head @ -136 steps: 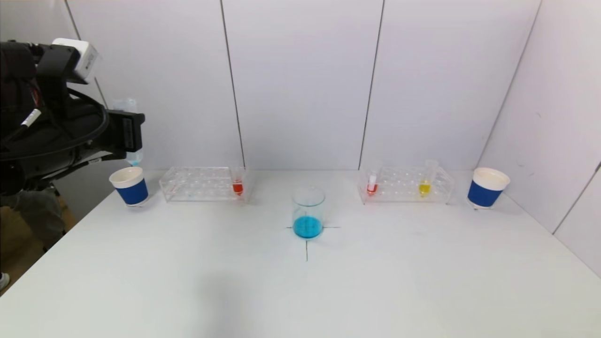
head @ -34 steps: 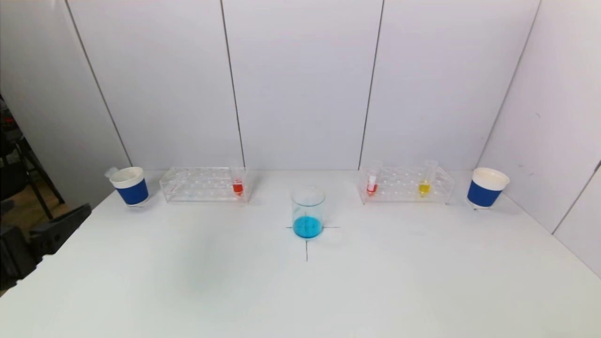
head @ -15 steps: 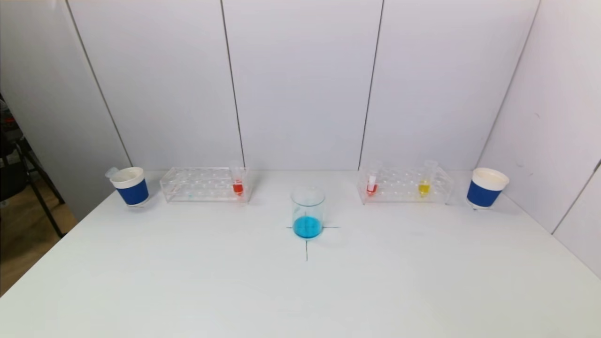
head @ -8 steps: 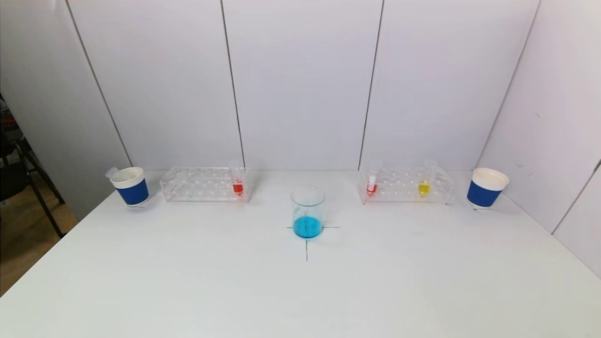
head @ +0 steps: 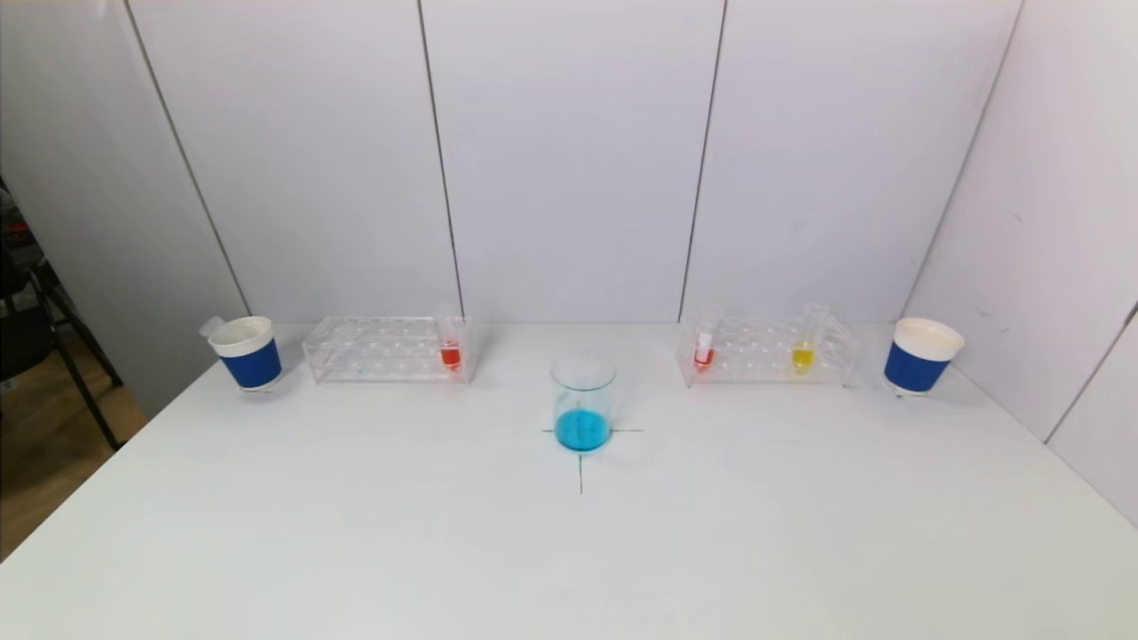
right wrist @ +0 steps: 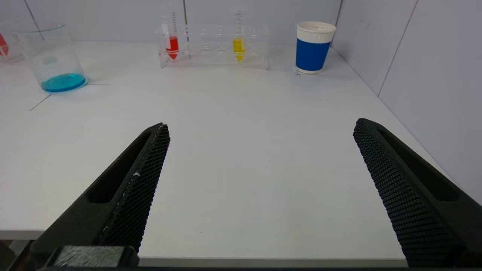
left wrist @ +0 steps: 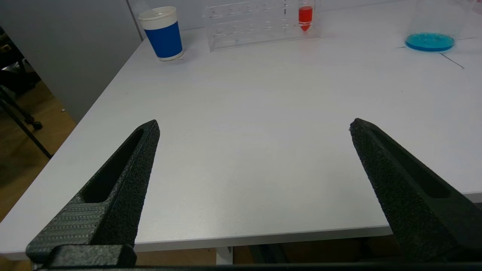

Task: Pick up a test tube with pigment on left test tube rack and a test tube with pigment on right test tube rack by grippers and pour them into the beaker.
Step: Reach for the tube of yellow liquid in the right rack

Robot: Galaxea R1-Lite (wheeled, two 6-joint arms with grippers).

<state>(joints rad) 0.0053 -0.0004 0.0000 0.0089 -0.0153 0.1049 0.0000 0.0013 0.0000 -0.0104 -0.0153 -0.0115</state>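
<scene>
Blue liquid sat in the beaker [head: 582, 402] at frame centre. Both racks' red tubes [head: 451, 342] remained unpoured. Left end effector [left wrist: 252, 126] and right end effector [right wrist: 260, 126] stood spread, empty.

A white bench [head: 356, 533] fills the lower part of the head view, its matt top marked with a thin black cross [head: 581, 462] near the middle. Behind it stands a back wall [head: 569, 160] of pale grey panels divided by dark vertical seams. A similar panelled side wall [head: 1049, 222] closes the right side and meets the back wall at the corner. On the left, a grey partition [head: 80, 178] ends short of a wooden floor [head: 44, 462], where dark stand legs [head: 76, 373] rest. The light is even and soft, with only faint shadows on the bench.
</scene>
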